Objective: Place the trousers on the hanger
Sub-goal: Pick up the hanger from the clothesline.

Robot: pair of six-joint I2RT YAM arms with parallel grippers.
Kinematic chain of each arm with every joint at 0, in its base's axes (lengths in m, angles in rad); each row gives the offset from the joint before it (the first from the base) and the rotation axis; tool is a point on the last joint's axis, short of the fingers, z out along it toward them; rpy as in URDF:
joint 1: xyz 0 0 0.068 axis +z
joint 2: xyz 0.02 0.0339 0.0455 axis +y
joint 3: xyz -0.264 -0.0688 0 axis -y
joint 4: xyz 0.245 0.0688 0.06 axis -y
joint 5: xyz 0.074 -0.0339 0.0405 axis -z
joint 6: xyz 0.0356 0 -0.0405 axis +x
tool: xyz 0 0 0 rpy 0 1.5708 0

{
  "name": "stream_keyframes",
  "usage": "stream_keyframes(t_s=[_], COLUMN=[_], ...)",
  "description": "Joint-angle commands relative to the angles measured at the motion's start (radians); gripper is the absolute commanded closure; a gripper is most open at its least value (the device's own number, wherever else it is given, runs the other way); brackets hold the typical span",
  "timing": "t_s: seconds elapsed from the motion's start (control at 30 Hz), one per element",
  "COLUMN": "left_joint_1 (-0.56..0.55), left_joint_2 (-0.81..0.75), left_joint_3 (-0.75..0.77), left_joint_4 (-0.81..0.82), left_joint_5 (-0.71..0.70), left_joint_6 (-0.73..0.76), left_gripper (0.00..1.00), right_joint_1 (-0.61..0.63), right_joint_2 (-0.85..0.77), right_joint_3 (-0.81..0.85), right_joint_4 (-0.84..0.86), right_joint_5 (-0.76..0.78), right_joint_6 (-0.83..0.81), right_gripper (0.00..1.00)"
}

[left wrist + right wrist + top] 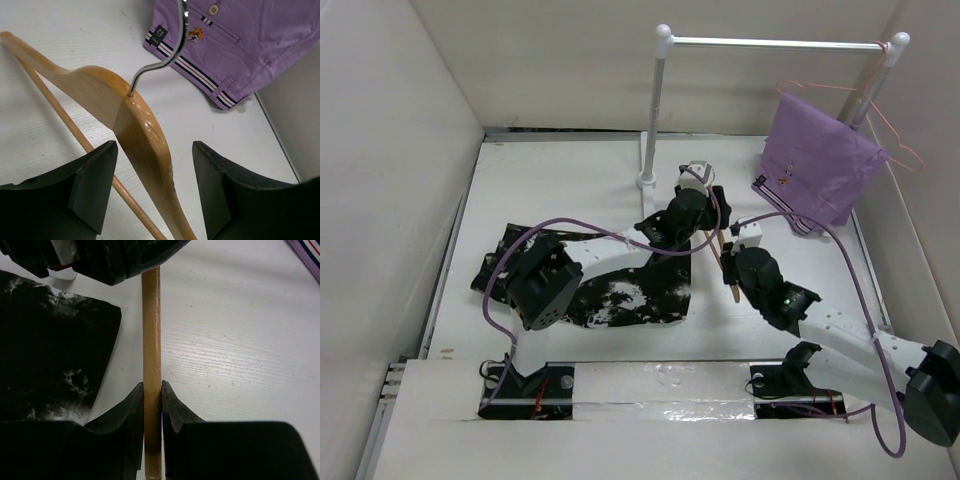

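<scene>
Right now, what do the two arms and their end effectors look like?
Both the left arm and the right arm have white links with bulky black joint housings. A thin purple cable loops along each. A small green light glows on the right arm. The left end effector and the right end effector each have two blocky matte black fingers.

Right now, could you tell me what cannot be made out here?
- Top external: the left arm and right arm cover most of the hanger; the left also hides part of the trousers.
- Left wrist: frame edges cut off the hanger's ends; whether the left fingers touch it is unclear.
- Right wrist: a dark housing hides the hanger's far end.
</scene>
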Motion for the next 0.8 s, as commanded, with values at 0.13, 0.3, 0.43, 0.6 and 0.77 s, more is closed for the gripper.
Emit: stream_keyframes(t_s=[0.13, 0.3, 0.43, 0.6, 0.77], left_joint_1=[-0.002, -0.002, -0.011, -0.031, -0.040], left_joint_2=[0.024, -0.025, -0.113, -0.191, -0.263], left_joint_3=[0.050, -0.043, -0.201, -0.353, -0.557], left_joint_4=[-0.011, 0.031, 0.147, 0.246, 0.399], left_joint_5=[-0.072, -0.063, -0.032, -0.044, -0.055], left_joint_6=[-0.001, -0.022, -0.094, -0.169, -0.269], left_gripper=[0.68, 1.00, 1.00, 1.00, 1.00], right_joint_1=[0.051, 0.085, 0.094, 0.094, 0.041], right_joint_2=[0.046, -0.011, -0.124, -0.296, -0.248], right_joint_3=[0.013, 0.010, 0.018, 0.035, 0.033], right_joint_4=[-0.002, -0.111, -0.206, -0.280, -0.220], right_joint_5=[0.064, 0.069, 0.031, -0.044, -0.181], right_joint_6=[0.051, 0.114, 0.137, 0.121, 0.082], right_gripper=[0.98, 0.50, 0.19, 0.22, 1.00])
